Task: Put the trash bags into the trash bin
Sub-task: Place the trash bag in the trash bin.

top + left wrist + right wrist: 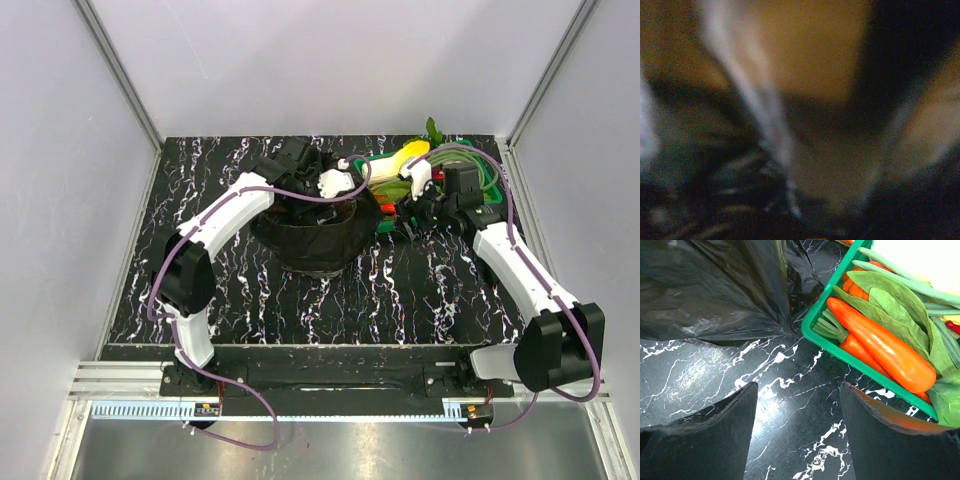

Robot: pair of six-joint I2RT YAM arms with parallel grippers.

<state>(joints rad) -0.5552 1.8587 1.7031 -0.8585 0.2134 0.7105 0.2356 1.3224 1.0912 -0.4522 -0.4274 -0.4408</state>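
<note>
A glossy black trash bag [312, 240] is draped over the trash bin in the middle of the table and hides its body in the top view. My left gripper [335, 185] hangs over the bin's mouth. The left wrist view is dark and blurred, showing only the bin's tan inner wall [810, 55] and black plastic [715, 190], so its fingers cannot be made out. My right gripper [799, 386] is open over bare table, nothing between its fingers, just right of the bag [715, 290] and beside the green tray.
A green tray [850, 357] of vegetables, with an orange carrot [880, 347] and leaves, stands at the back right [490, 212], close against the right gripper. The black marbled tabletop [300, 300] stretches in front of the bin.
</note>
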